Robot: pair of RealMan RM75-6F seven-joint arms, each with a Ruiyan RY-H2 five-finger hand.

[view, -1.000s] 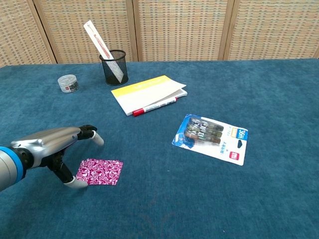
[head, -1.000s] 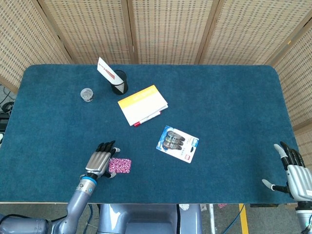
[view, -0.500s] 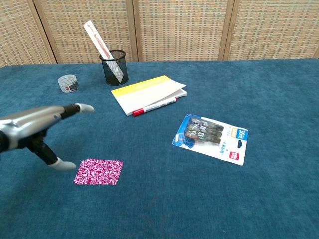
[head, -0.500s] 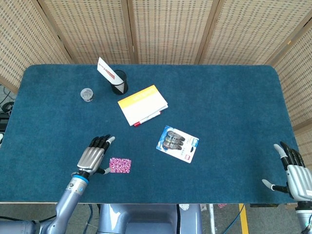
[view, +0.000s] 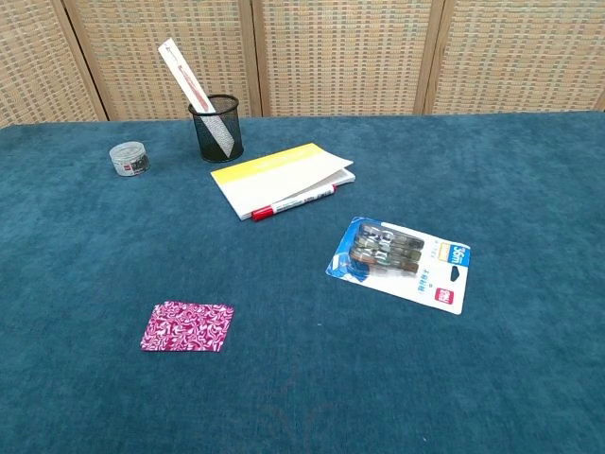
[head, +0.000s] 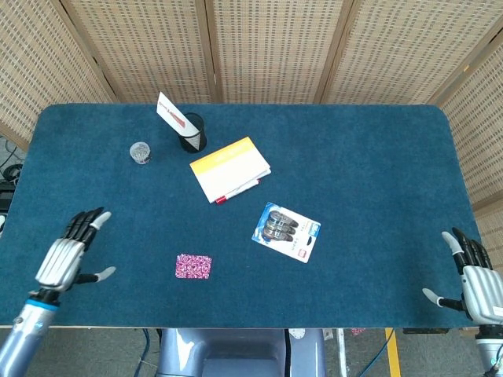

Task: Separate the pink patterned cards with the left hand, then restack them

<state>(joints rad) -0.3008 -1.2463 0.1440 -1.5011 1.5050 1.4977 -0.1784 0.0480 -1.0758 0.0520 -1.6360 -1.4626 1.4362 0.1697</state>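
The pink patterned cards lie as one flat stack on the blue table, near its front edge and left of the middle; in the chest view the stack shows a swirled pink and white face, and no separate card can be told apart. The left robot hand is out at the left front part of the table, well apart from the cards, with its fingers spread and nothing in them. The right robot hand sits at the right front corner, its fingers apart and empty. Neither robot hand appears in the chest view. Right of the cards, near the middle of the table, lies a blister pack of correction tapes with a blue and white card backing. Behind it a yellow notebook lies flat, with a red pen just beside its front edge. Further back stands a black mesh pen cup, upright, with a white ruler leaning in it toward the left. To the left of the cup sits a small round clear container.
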